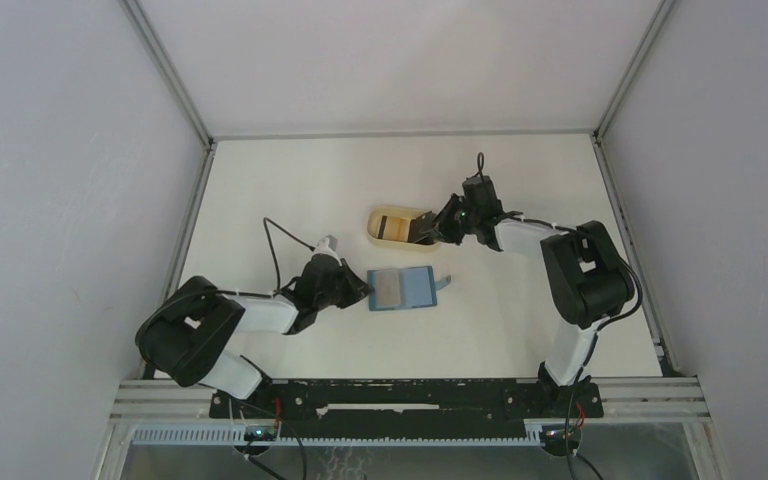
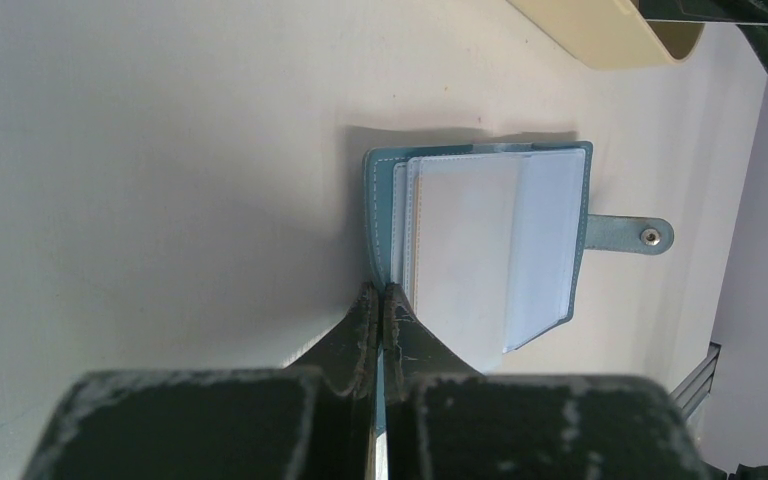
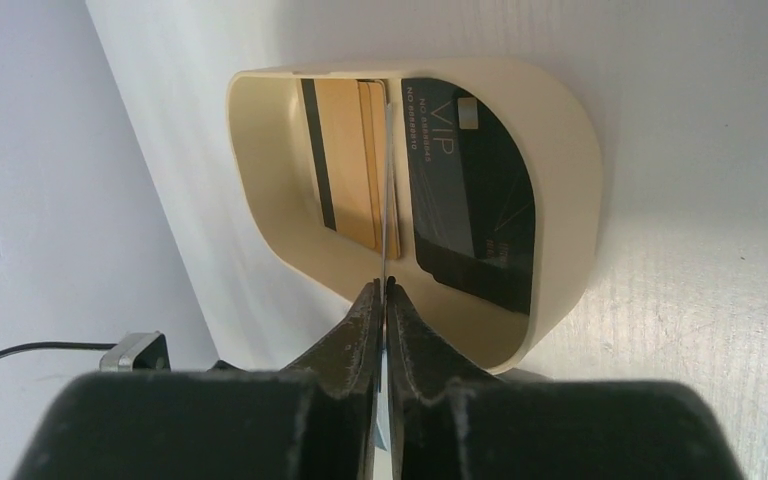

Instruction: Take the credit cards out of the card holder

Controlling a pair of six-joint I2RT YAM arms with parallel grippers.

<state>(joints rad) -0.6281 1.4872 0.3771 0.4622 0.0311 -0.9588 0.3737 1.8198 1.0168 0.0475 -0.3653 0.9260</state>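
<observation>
The teal card holder (image 1: 415,288) (image 2: 480,240) lies open on the white table, its pale clear sleeves facing up and its snap tab (image 2: 650,236) pointing right. My left gripper (image 1: 365,290) (image 2: 381,288) is shut on the holder's left edge. Over the beige tray (image 1: 385,215) (image 3: 570,200), my right gripper (image 1: 425,232) (image 3: 385,285) pinches a credit card (image 3: 385,180) that I see edge-on as a thin line. A gold card (image 3: 345,150) and a black VIP card (image 3: 475,190) lie flat in the tray.
Grey enclosure walls stand close on the left, right and back. A black cable with a small silver plug (image 1: 327,242) (image 3: 135,350) runs over the left arm. The tray's end (image 2: 610,35) lies just beyond the holder. A metal rail (image 1: 410,400) lines the near edge.
</observation>
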